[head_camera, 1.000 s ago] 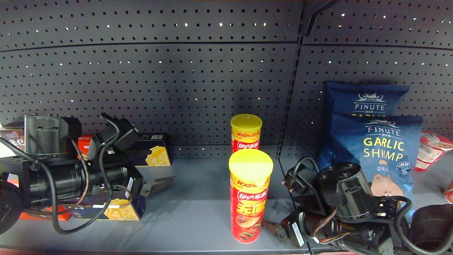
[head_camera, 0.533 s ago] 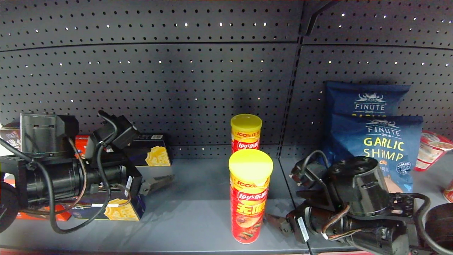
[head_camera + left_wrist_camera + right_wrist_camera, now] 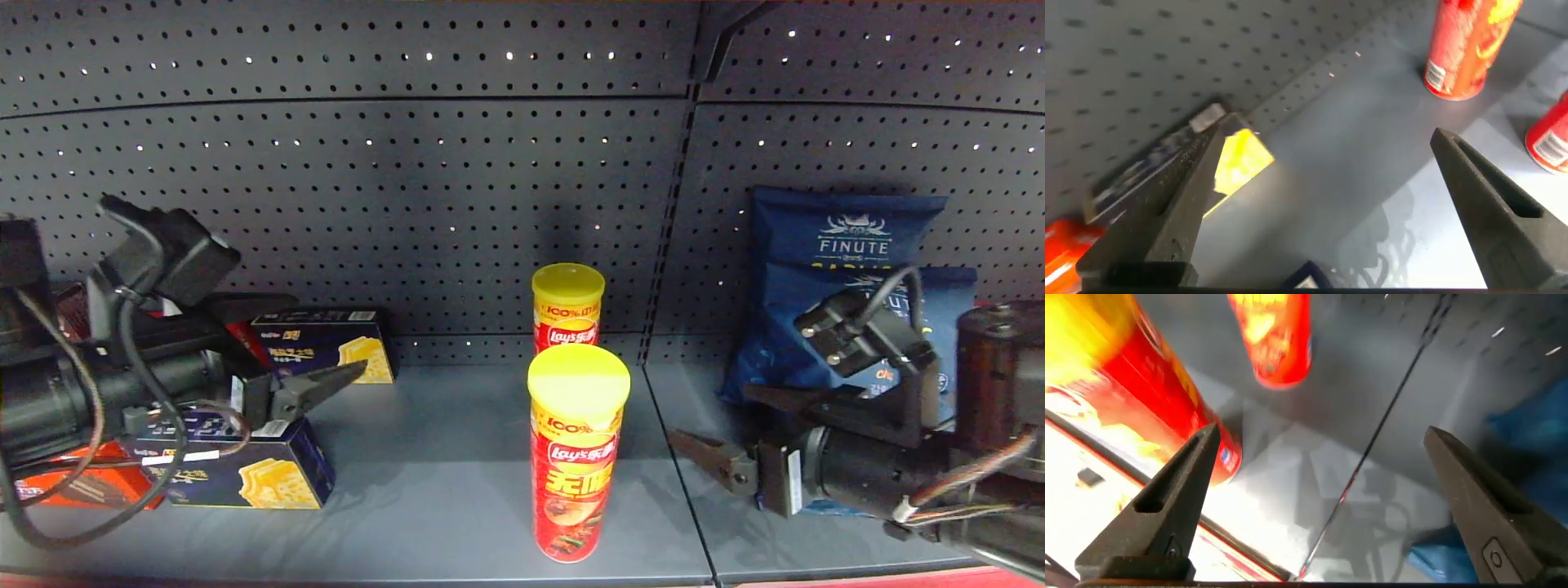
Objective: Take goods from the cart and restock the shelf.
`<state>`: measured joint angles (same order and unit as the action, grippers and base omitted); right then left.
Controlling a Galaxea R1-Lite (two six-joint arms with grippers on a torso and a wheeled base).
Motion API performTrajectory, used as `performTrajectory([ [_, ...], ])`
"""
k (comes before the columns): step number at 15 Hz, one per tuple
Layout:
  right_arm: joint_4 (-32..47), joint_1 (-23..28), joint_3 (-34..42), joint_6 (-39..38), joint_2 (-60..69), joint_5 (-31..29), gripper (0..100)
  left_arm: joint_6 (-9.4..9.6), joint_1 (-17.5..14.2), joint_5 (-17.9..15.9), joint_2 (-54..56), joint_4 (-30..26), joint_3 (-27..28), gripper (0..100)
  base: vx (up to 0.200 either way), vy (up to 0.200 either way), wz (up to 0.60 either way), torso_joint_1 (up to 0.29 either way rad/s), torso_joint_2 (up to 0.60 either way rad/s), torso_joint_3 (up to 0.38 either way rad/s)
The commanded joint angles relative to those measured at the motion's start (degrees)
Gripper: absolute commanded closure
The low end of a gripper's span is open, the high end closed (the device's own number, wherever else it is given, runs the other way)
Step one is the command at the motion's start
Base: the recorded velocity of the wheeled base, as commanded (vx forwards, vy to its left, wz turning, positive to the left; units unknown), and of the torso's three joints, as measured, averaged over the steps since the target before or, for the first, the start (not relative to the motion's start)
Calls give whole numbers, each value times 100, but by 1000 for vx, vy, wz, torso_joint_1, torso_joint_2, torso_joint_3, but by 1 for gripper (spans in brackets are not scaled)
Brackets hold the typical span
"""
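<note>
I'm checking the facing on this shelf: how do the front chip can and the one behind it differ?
The front can stands near the front edge of the shelf; the rear can stands back by the pegboard wall. The front can shows whole, while the rear can's lower part is hidden behind it. Both are upright, with yellow lids and red-and-yellow labels.

Two red chip cans with yellow lids stand upright on the dark grey shelf [image 3: 441, 465], one behind the other, about midway along it. The front can [image 3: 578, 457] stands near the shelf's front edge. The rear can [image 3: 567, 306] stands near the back edge, its lower part hidden behind the front one. The two are apart.
</note>
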<state>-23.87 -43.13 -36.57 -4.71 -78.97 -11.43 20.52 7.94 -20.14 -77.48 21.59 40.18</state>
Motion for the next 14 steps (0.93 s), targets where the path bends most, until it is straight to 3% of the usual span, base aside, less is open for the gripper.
performTrajectory([
  [1,5,244,291,14,1033,-43,0,-136,-354,195,1262,-6,-195,0,0,0,0,0,0,0],
  [4,154,850,739,22,1885,-34,0,-144,-767,432,2132,-58,-397,0,0,0,0,0,0,0],
  [9,242,2160,1627,-4,3107,1,0,-144,-1796,704,3732,-252,-1627,0,0,0,0,0,0,0],
  [11,251,2379,1908,5,3459,1,0,-153,-2156,704,4259,-340,-2049,0,0,0,0,0,0,0],
  [14,260,2687,2295,57,3907,-52,0,-364,-2455,704,5041,-920,-2392,0,0,0,0,0,0,0],
])
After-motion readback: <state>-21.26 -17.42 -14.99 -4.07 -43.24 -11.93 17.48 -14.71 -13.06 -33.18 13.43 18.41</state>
